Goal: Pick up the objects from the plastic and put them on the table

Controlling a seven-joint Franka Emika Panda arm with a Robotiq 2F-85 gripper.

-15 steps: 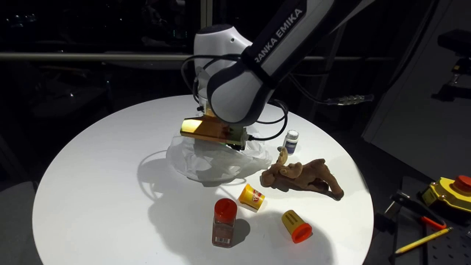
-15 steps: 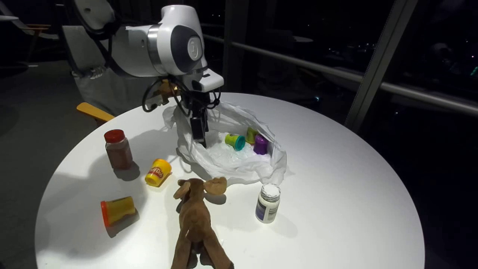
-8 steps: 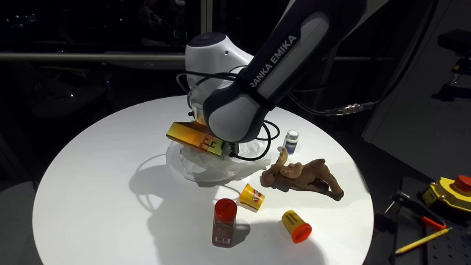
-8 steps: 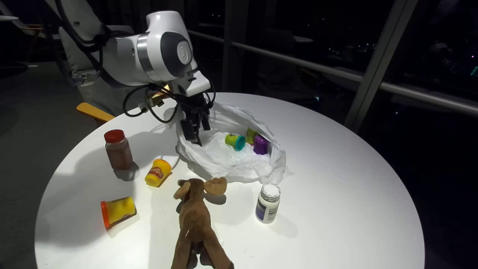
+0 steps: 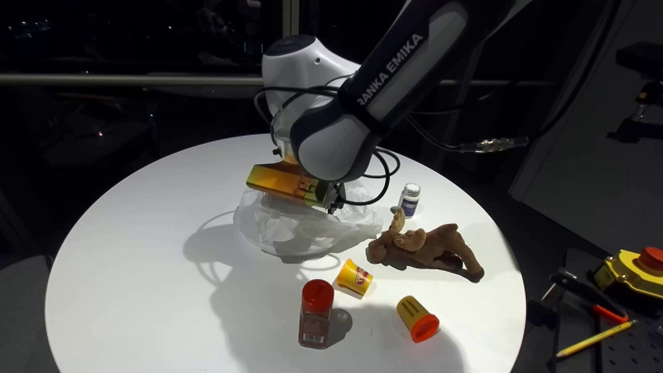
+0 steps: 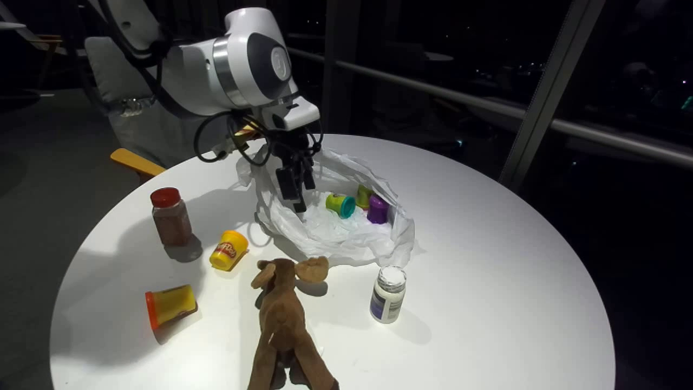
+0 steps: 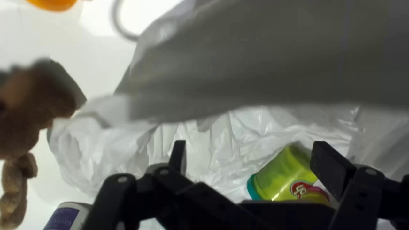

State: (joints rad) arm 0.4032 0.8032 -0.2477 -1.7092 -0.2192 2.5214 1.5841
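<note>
Inside the crumpled whitish plastic (image 6: 346, 244), on the white table (image 5: 129, 290), lies a green tub with a teal lid (image 6: 340, 206). A purple tub (image 6: 378, 209) and a yellow-green tub (image 6: 364, 196) sit beyond it against the plastic's wall. My gripper (image 6: 305, 195) reaches into the plastic beside the teal-lidded tub, jaws wide apart and holding nothing. From the wrist, the gripper (image 7: 249, 150) has the green tub (image 7: 281, 174) low between its fingers, nearer the right one; whether they touch cannot be told. In an exterior view the arm and plastic hide the tubs.
Around the plastic on the table are a brown plush moose (image 5: 427, 248), a yellow tub (image 5: 355, 278), an orange-lidded tub (image 5: 417, 318), a red-lidded jar (image 5: 316, 313) and a white bottle (image 5: 409, 200). A fold of plastic (image 7: 255, 57) rises close to the wrist camera.
My gripper first dipped and shifted away from the tubs, then rose and came back toward the teal-lidded one, staying open. Tubs and table objects have not moved.
</note>
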